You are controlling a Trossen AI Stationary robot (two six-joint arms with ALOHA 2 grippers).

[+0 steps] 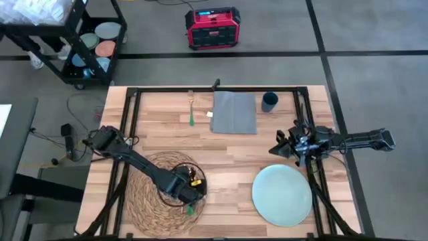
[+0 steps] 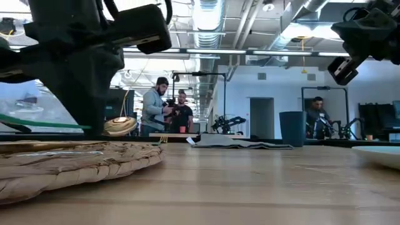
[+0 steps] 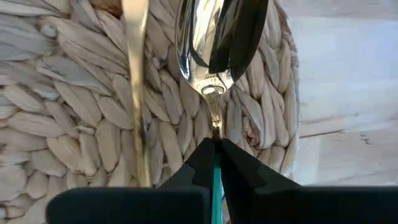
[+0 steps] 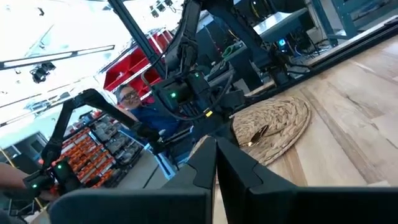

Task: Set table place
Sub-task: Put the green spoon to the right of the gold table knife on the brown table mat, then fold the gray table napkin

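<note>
Two end effectors work over the light-wood desk point(image 1: 227, 144). The left end effector point(image 1: 189, 195) sits low over the round woven straw placemat point(image 1: 144, 197), its fingers point(image 3: 202, 165) pinched tight on the green handle of a spoon point(image 3: 208, 43), whose shiny bowl hangs just above the weave; a gold utensil point(image 3: 135, 87) lies on the mat beside it. Farther back lie a green-handled fork point(image 1: 190, 108), the grey napkin point(image 1: 235, 112) and the dark teal cup point(image 1: 269, 102). The pale blue-green plate point(image 1: 282, 194) rests near the front edge. The right end effector point(image 1: 281, 148) hovers above the desk beyond the plate, fingers point(image 4: 202, 165) closed together on nothing.
</note>
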